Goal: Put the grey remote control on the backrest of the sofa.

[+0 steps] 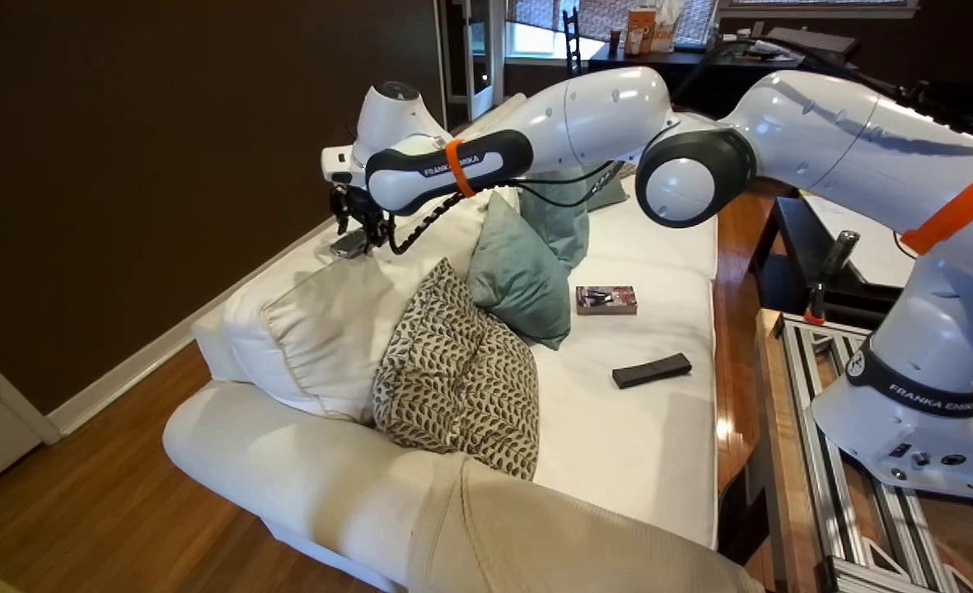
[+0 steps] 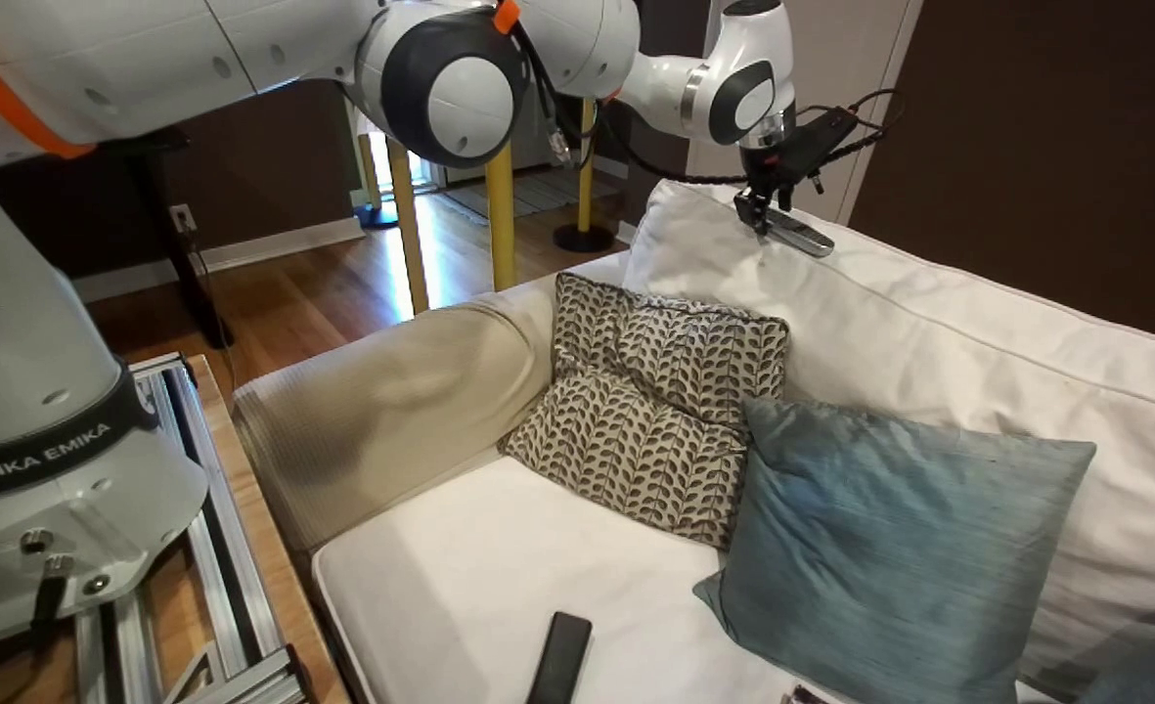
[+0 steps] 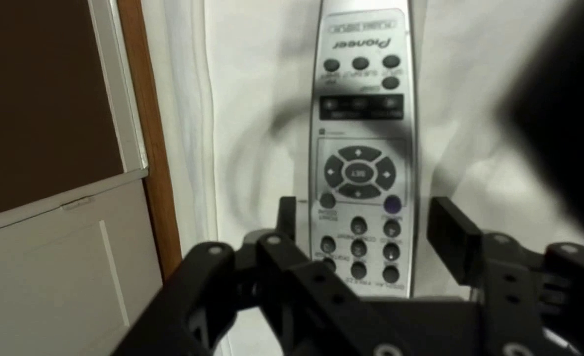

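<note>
The grey remote control (image 3: 361, 148) lies with its buttons up on top of the white backrest of the sofa (image 3: 252, 74). The remote also shows in both exterior views (image 1: 348, 244) (image 2: 804, 236), on the upper part of the backrest (image 1: 313, 321) (image 2: 968, 323). My gripper (image 3: 368, 222) is open, with one finger on each side of the remote's lower end. In the wrist view a gap shows between each finger and the remote. The gripper also shows low over the backrest in both exterior views (image 1: 362, 232) (image 2: 755, 210). The remote's near end is partly hidden by the gripper.
A patterned pillow (image 1: 461, 371) and a teal pillow (image 1: 521, 276) lean against the backrest. A black remote (image 1: 652, 371) and a small book (image 1: 606, 300) lie on the seat. The rounded armrest (image 1: 305, 461) is at the sofa's end. A dark wall (image 1: 206, 107) stands behind the backrest.
</note>
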Robot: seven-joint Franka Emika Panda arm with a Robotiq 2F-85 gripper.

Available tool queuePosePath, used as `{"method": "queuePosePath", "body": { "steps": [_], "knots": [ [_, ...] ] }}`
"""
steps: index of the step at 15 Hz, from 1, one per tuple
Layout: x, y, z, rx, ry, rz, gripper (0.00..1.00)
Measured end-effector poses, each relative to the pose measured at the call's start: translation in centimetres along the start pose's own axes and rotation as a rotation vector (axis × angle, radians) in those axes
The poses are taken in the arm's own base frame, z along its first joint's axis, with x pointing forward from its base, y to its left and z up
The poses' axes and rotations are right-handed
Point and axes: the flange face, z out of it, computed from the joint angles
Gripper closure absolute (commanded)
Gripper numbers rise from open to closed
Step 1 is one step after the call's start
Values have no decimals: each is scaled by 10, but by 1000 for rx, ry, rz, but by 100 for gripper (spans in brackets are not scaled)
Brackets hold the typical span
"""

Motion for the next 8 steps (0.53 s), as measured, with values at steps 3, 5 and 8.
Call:
{"method": "queuePosePath", "body": {
  "steps": [3,5,8],
  "knots": [
    [-2,1,0,-9,-7,6,0],
    [-3,4,-3,-17,-9,8,0],
    [-3,11,-14,-40,-11,28,0]
  ]
}}
